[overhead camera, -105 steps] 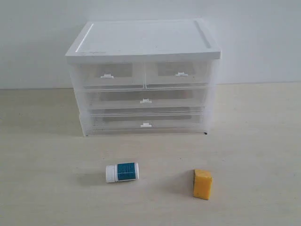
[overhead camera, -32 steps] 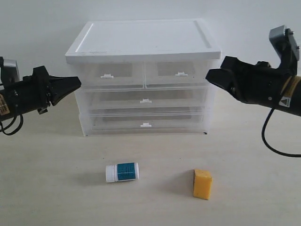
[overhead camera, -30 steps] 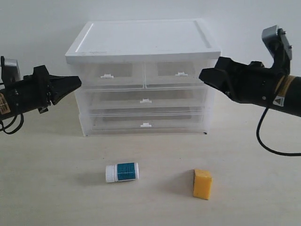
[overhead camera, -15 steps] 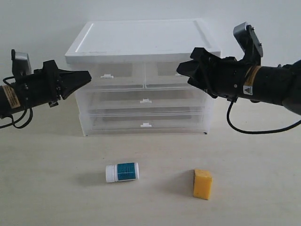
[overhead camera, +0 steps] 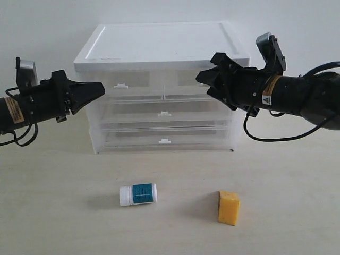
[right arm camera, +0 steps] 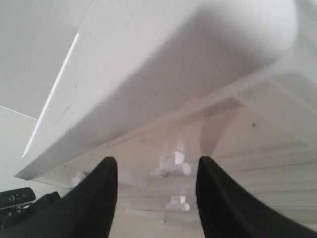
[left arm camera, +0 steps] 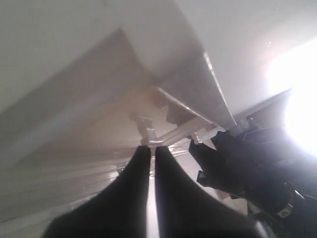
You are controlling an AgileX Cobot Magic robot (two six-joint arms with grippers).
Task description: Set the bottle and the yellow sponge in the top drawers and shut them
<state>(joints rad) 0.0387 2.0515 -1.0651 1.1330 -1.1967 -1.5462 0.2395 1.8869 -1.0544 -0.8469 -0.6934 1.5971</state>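
1. A pale, wood-toned table (overhead camera: 297,212) is carrying everything.
2. A white-topped cabinet (overhead camera: 162,53) is sitting toward the back of the table.
3. The bottle (overhead camera: 137,194) is lying on its side in front of the cabinet, its cap pointing toward the left arm's side.
4. The yellow sponge (overhead camera: 228,207) is standing well apart from the bottle, on the right arm's side.

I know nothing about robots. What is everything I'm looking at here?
cabinet: one, white top, translucent body, centre rear
top drawers: two, translucent, side by side under the top, closed
full-width drawers: two, translucent, stacked below, closed
bottle: one, white, teal label, lying before the cabinet
yellow sponge: one, yellow-orange, right of the bottle
table: one, pale beige
left end effector: one, black, shut, near left top drawer
right end effector: one, black, open, at right top drawer
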